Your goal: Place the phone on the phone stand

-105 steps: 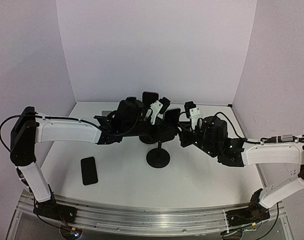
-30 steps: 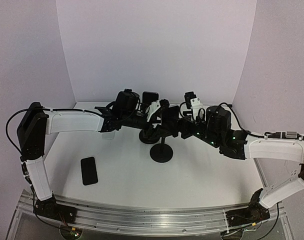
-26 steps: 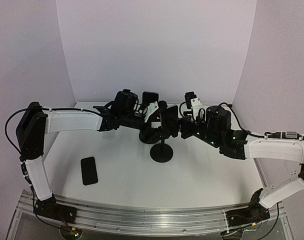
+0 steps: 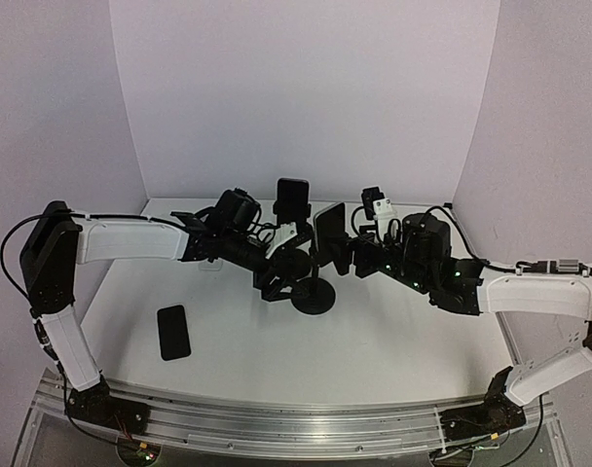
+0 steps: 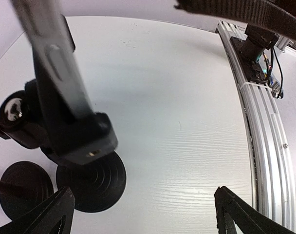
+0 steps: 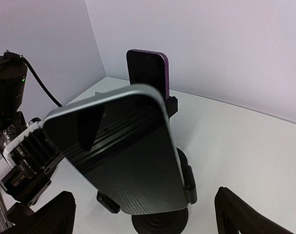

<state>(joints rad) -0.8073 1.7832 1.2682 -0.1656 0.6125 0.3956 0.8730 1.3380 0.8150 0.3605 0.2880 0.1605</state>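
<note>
A silver-edged phone (image 6: 123,156) leans in the cradle of a black phone stand (image 4: 313,297) with a round base; it also shows in the top view (image 4: 328,232). My right gripper (image 6: 143,195) is open, its fingers either side of the phone's lower end and apart from it; in the top view it (image 4: 347,259) is just right of the stand. My left gripper (image 5: 144,191) is open and empty, beside the stand's base (image 5: 92,180); in the top view it (image 4: 279,282) is left of the stand. A purple phone (image 6: 149,70) stands upright on a second stand behind.
Another dark phone (image 4: 174,332) lies flat on the white table at the front left. A second round base (image 5: 24,187) sits next to the first. The aluminium rail (image 5: 262,131) runs along the table's near edge. Purple walls close in the back and sides.
</note>
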